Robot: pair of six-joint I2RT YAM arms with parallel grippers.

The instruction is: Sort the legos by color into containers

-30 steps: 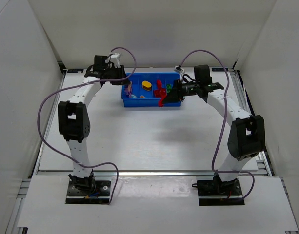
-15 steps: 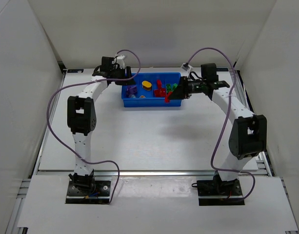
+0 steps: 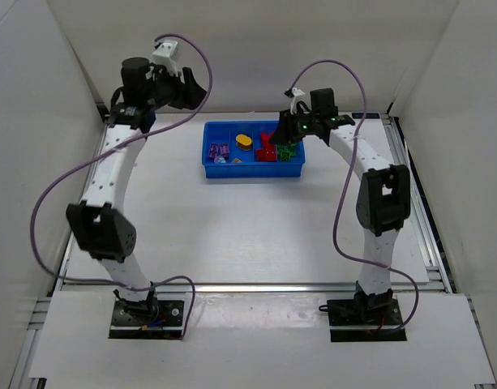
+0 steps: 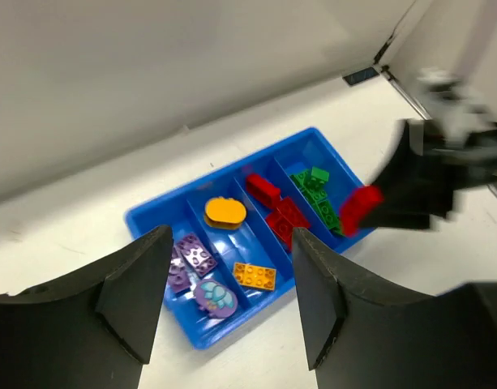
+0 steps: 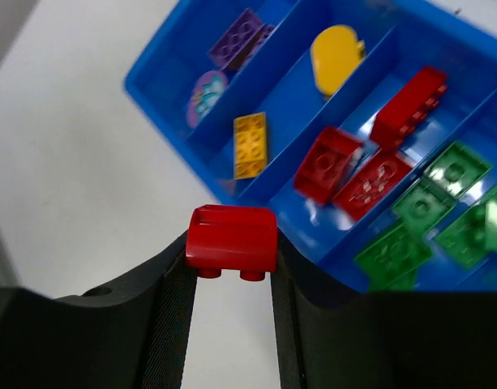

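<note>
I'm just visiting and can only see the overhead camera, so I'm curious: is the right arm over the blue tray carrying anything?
Observer: Yes. Its wrist camera shows the right gripper clamped on a red lego block.
Visitor: And the left arm?
Observer: The left gripper is open, with nothing between its fingers.
Visitor: Are the colours kept apart?
Observer: Yes. Close up, the tray holds purple legos, yellow legos, red legos and green legos, each colour in its own compartment.
</note>
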